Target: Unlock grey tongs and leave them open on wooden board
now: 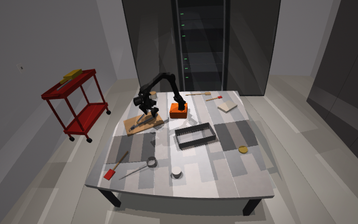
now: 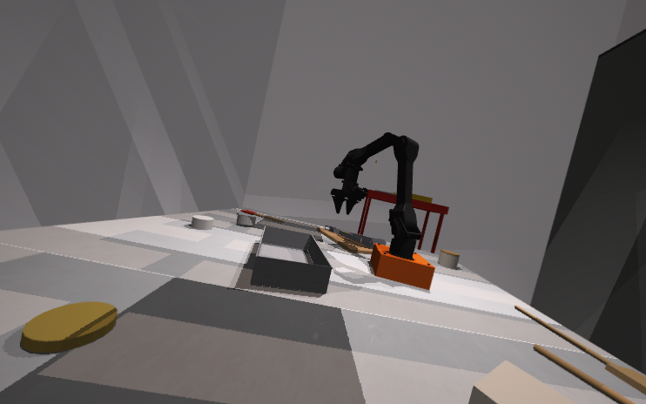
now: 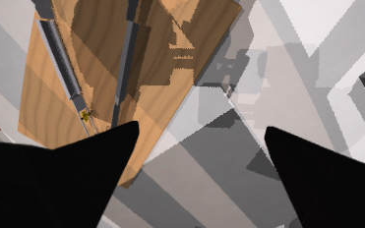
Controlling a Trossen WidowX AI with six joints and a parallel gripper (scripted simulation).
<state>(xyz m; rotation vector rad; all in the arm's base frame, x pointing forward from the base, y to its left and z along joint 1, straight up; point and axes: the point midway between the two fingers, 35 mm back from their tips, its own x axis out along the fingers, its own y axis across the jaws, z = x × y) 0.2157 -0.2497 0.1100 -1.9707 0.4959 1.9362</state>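
The grey tongs lie on the wooden board with their two arms spread in a V. In the wrist view the hinge is nearest the fingers. My gripper is open and empty. It hangs a little above the board's right end, clear of the tongs. The dark roasting tin stands empty in the middle of the table, to the right of the board.
The arm's orange base stands behind the tin. A red spatula, a metal strainer and a white cup lie near the front edge. A yellow disc lies at the right. A red cart stands left of the table.
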